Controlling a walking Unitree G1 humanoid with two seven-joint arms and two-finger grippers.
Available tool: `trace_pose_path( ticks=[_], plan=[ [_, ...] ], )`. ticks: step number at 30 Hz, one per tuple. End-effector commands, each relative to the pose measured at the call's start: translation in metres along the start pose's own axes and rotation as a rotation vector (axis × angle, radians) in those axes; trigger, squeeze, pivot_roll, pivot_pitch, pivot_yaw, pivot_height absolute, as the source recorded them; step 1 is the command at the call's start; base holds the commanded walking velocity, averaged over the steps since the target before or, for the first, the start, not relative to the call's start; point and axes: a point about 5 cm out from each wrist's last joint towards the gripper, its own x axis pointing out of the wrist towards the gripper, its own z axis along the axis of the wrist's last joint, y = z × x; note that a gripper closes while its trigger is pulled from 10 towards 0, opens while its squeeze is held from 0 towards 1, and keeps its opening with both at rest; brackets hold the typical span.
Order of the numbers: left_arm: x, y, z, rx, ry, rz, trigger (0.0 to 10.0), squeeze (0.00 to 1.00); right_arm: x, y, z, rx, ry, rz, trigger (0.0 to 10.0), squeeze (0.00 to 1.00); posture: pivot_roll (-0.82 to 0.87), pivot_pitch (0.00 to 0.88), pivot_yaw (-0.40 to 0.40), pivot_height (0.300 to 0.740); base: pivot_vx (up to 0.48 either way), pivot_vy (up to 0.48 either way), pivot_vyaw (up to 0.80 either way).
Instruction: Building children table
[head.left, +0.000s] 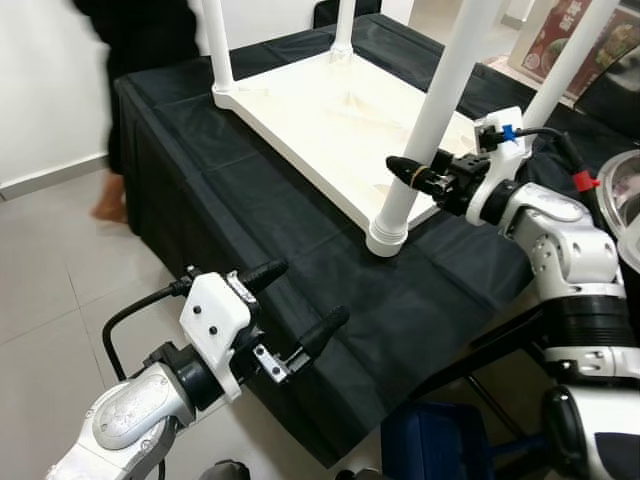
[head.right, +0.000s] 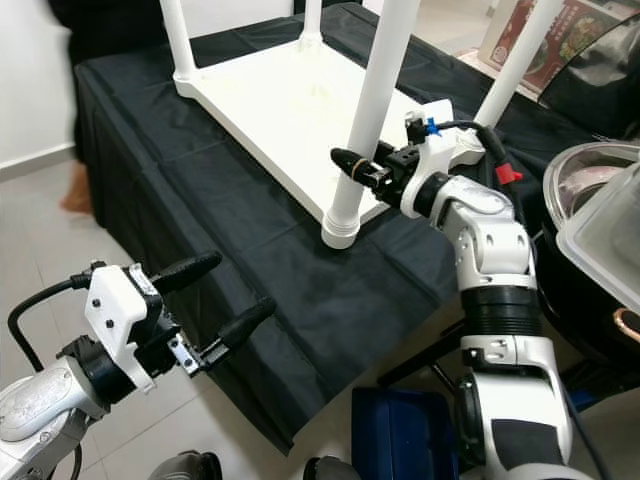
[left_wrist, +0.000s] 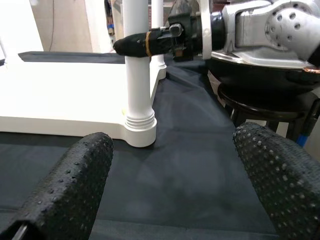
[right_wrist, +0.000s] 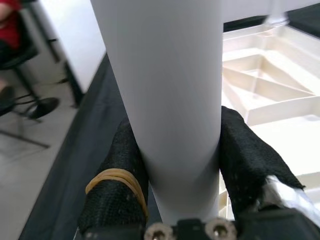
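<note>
A white children's table lies upside down on a black-clothed table, its legs pointing up. My right gripper is shut on the near leg, a little above the ribbed collar where the leg joins the top. In the right wrist view both black fingers press against the sides of the white tube. My left gripper hangs open and holds nothing, low in front of the cloth's near edge, pointing toward that same leg.
Three more legs stand at the far left, the back and the right. A person in black stands at the back left. A metal pot sits at the right, a blue box on the floor.
</note>
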Motion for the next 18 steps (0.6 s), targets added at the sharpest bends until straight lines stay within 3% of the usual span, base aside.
trace_pose_path(
  ticks=[1,2,3,4,5,8,12,13,14,15,16,17,18],
  plan=[
    [0.001,-0.001,-0.002,-0.018,0.002,-0.008,10.0,0.00,-0.010,-0.013,-0.029,-0.008,0.134,-0.310,0.0,0.00,0.03,0.164,-0.078,0.740,0.000,0.000,0.00],
    [0.001,-0.001,-0.002,-0.017,0.002,-0.010,10.0,0.00,-0.017,-0.011,-0.034,-0.047,0.137,-0.453,0.0,0.00,0.04,0.165,-0.082,0.740,0.000,0.000,0.00],
    [0.001,-0.001,-0.002,-0.017,0.002,-0.010,10.0,0.00,-0.017,-0.011,-0.034,-0.047,0.137,-0.453,0.0,0.00,0.04,0.165,-0.082,0.740,0.000,0.000,0.00],
    [0.001,-0.002,-0.002,-0.016,0.003,-0.011,10.0,0.00,-0.023,-0.009,-0.036,-0.058,0.127,-0.544,0.0,0.00,0.04,0.165,-0.082,0.740,0.000,0.000,0.00],
    [0.001,-0.002,-0.002,-0.016,0.003,-0.011,10.0,0.00,-0.023,-0.009,-0.036,-0.058,0.127,-0.544,0.0,0.00,0.04,0.165,-0.082,0.740,0.000,0.000,0.00],
    [0.002,-0.002,-0.002,-0.019,0.001,-0.010,10.0,0.00,-0.022,0.014,-0.045,-0.006,0.132,-0.562,0.0,0.00,0.04,0.163,-0.081,0.740,0.000,0.000,0.00],
    [0.003,-0.002,-0.001,-0.018,-0.002,-0.011,10.0,0.00,-0.019,0.020,-0.042,0.012,0.127,-0.554,0.0,0.00,0.04,0.150,-0.083,0.740,0.000,0.000,0.00],
    [0.003,-0.002,-0.001,-0.018,-0.003,-0.011,10.0,0.00,-0.018,0.021,-0.040,0.016,0.124,-0.547,2.3,0.00,0.04,0.147,-0.084,0.740,0.000,0.000,0.00],
    [0.003,-0.002,-0.001,-0.018,-0.003,-0.011,10.0,0.00,-0.018,0.021,-0.040,0.016,0.124,-0.547,2.3,0.00,0.04,0.147,-0.084,0.740,0.000,0.000,0.00],
    [0.003,-0.003,-0.001,-0.018,-0.005,-0.013,10.0,0.00,-0.016,0.022,-0.037,0.012,0.132,-0.536,7.5,0.00,0.04,0.141,-0.083,0.740,0.000,0.000,0.00],
    [0.003,-0.003,-0.001,-0.018,-0.005,-0.013,10.0,0.00,-0.016,0.022,-0.037,0.012,0.132,-0.536,7.5,0.00,0.04,0.141,-0.083,0.740,0.000,0.000,0.00],
    [0.004,-0.003,-0.001,-0.020,-0.006,-0.015,10.0,0.00,-0.013,0.024,-0.033,0.010,0.130,-0.508,10.0,0.00,0.04,0.143,-0.084,0.740,0.000,0.000,0.00],
    [0.004,-0.003,-0.001,-0.023,-0.009,-0.017,10.0,0.00,-0.009,0.024,-0.028,0.020,0.111,-0.469,10.0,0.00,0.03,0.146,-0.085,0.740,0.000,0.000,0.00]
  ],
)
